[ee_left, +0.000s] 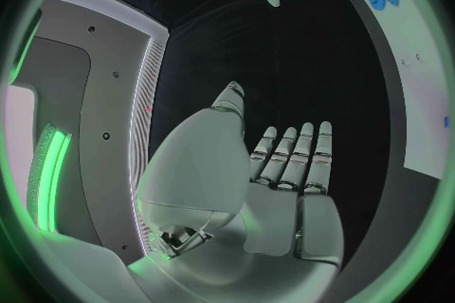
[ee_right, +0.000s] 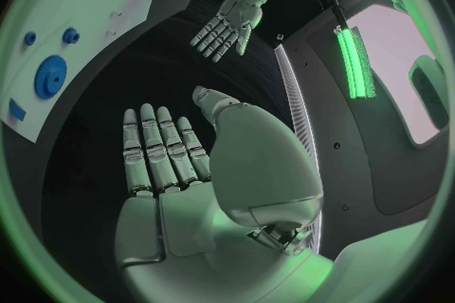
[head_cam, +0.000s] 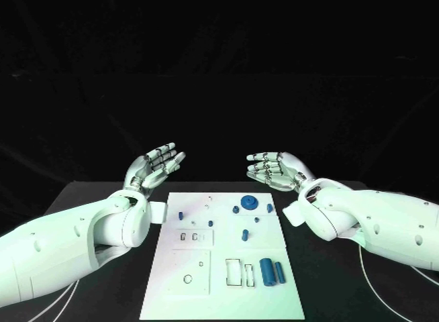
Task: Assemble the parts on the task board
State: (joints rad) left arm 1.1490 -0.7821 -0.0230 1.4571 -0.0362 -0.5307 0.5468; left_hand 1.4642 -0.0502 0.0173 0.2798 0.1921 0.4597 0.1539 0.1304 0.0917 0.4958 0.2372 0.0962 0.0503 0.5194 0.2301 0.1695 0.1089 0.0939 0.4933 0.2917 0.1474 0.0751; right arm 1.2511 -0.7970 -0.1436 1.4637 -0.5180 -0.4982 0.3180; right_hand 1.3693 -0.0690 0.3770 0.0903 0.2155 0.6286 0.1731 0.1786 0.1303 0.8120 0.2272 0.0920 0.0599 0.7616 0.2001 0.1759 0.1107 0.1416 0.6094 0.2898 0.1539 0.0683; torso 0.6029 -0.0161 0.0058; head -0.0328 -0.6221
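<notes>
I hold my left silver hand [head_cam: 154, 167] and right silver hand [head_cam: 274, 168] up beyond the far edge of the flat white task board [head_cam: 195, 282], fingers apart and holding nothing, probably to keep it unobstructed. The small blue parts [head_cam: 270, 271] lie untouched on it, on the black desk [head_cam: 335, 295].

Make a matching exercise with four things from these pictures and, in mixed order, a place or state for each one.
Things:
1. left robot hand
2. blue gear
3. two blue cylinders
4. task board

Places or states:
a. lie side by side on the near right part of the board
b. open, holds nothing, above the table beyond the board's far left corner
c. white plate in the middle of the table
d. sits near the board's far edge

Pairs: 1-b, 2-d, 3-a, 4-c
</notes>
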